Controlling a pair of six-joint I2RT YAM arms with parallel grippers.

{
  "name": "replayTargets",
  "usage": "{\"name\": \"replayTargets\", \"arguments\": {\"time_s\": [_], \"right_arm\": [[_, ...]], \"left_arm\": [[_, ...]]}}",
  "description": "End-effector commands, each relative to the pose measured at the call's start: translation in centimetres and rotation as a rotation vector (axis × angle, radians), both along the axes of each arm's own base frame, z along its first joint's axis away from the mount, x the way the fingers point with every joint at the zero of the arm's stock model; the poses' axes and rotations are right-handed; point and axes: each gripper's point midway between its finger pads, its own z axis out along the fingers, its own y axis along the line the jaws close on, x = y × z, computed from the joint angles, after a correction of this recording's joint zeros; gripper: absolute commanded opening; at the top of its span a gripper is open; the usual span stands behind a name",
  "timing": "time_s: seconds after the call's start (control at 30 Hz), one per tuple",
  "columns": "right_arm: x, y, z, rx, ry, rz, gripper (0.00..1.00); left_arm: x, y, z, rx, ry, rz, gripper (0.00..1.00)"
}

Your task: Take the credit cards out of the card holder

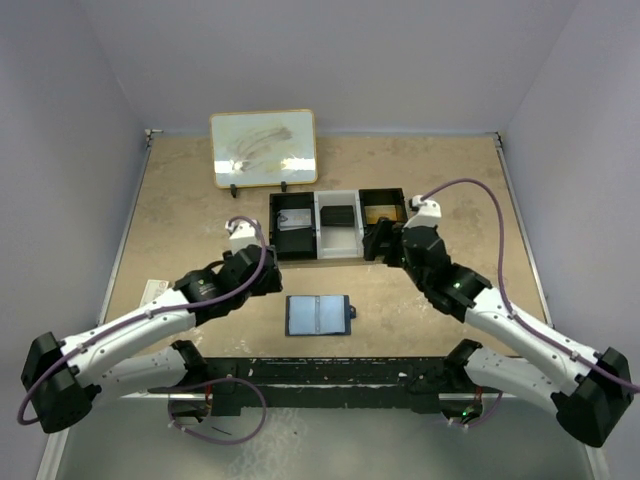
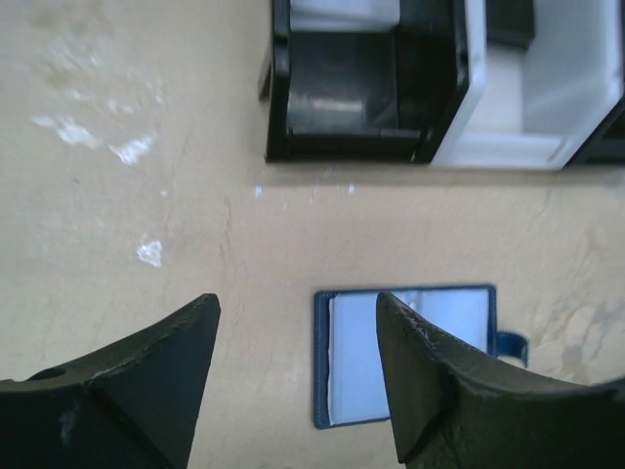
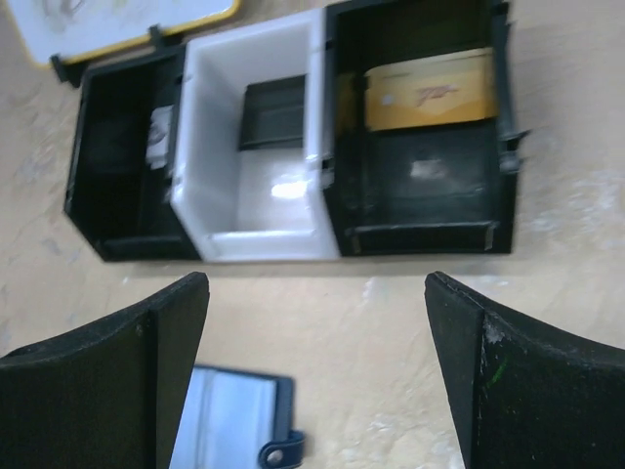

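The card holder (image 1: 318, 315) lies open and flat on the table near the front, navy outside with pale blue-grey panels up and its tab (image 1: 351, 315) on the right edge. It also shows in the left wrist view (image 2: 410, 342) and in the right wrist view (image 3: 234, 420). I cannot tell whether a card is in its pockets. My left gripper (image 1: 270, 278) is open and empty, above the table just left of and beyond the holder (image 2: 296, 303). My right gripper (image 1: 380, 242) is open and empty, over the table in front of the tray (image 3: 314, 283).
A three-compartment tray (image 1: 300, 253) stands behind the holder. Its right black bin holds a gold card (image 3: 425, 90), its white middle bin a dark card (image 3: 273, 112), and its left bin a silvery item (image 3: 159, 132). A small whiteboard (image 1: 263, 148) stands at the back.
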Motion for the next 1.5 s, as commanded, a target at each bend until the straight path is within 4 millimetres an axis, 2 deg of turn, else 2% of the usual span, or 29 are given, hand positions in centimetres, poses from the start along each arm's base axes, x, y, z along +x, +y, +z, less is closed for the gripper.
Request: {"name": "replayTargets", "arguments": {"time_s": [0.0, 0.1, 0.13, 0.2, 0.3, 0.37, 0.4, 0.43, 0.47, 0.57, 0.63, 0.7, 0.77, 0.9, 1.03, 1.27, 1.37, 1.47], "right_arm": [[1.0, -1.2, 3.8, 0.087, -0.137, 0.102, 0.96], [-1.2, -0.8, 8.3, 0.222, -0.319, 0.233, 0.97], [-1.8, -1.0, 8.9, 0.242, -0.367, 0.241, 0.97], [-2.2, -2.5, 8.7, 0.248, -0.379, 0.166, 0.99], [-2.3, -5.6, 6.9, 0.156, -0.286, 0.016, 0.99], [-2.3, -8.0, 7.3, 0.088, -0.262, -0.094, 0.99], [-2.3, -9.3, 8.1, 0.058, -0.266, -0.15, 0.99], [-2.3, -10.4, 9.1, 0.029, -0.275, -0.199, 0.99], [-2.4, -11.1, 10.9, 0.009, -0.31, -0.218, 0.99], [-3.0, -11.8, 17.5, -0.041, -0.481, -0.189, 0.99], [-3.6, -12.3, 21.0, -0.069, -0.57, -0.184, 0.99], [-3.8, -12.6, 23.3, -0.102, -0.613, -0.182, 0.99], [-3.3, -12.5, 24.3, -0.139, -0.618, -0.177, 0.99], [-1.1, -11.6, 23.8, -0.209, -0.557, -0.16, 1.0], [0.5, -12.5, 22.8, -0.246, -0.47, -0.249, 1.0], [2.2, -12.8, 21.7, -0.277, -0.357, -0.31, 1.0], [2.7, -11.7, 21.6, -0.238, -0.359, -0.258, 1.0], [3.3, -10.4, 20.1, -0.195, -0.32, -0.208, 1.0]], "left_arm": [[1.7, 3.1, 6.2, 0.058, -0.158, 0.135, 0.64], [1.9, 4.5, 8.5, 0.092, -0.195, 0.18, 0.65], [1.9, 4.9, 9.0, 0.102, -0.203, 0.191, 0.66], [1.9, 5.5, 9.9, 0.105, -0.218, 0.218, 0.67], [1.8, 6.2, 11.2, 0.094, -0.233, 0.256, 0.69], [1.9, 6.7, 12.2, 0.091, -0.253, 0.292, 0.69], [2.0, 7.2, 12.7, 0.1, -0.267, 0.315, 0.7], [2.1, 7.7, 13.2, 0.108, -0.284, 0.338, 0.7], [2.3, 8.2, 13.9, 0.12, -0.305, 0.358, 0.7], [2.8, 9.8, 16.6, 0.174, -0.379, 0.43, 0.7], [3.3, 10.7, 18.6, 0.212, -0.427, 0.464, 0.71], [4.3, 12.1, 20.5, 0.243, -0.448, 0.51, 0.71], [5.8, 13.7, 21.3, 0.266, -0.425, 0.543, 0.71], [8.7, 16.7, 21.9, 0.275, -0.366, 0.593, 0.72], [9.5, 17.0, 23.5, 0.241, -0.376, 0.63, 0.72], [8.0, 17.9, 26.1, 0.124, -0.471, 0.721, 0.73], [7.4, 18.4, 26.5, 0.102, -0.5, 0.739, 0.73], [6.8, 18.7, 26.7, 0.098, -0.515, 0.747, 0.74]]}}
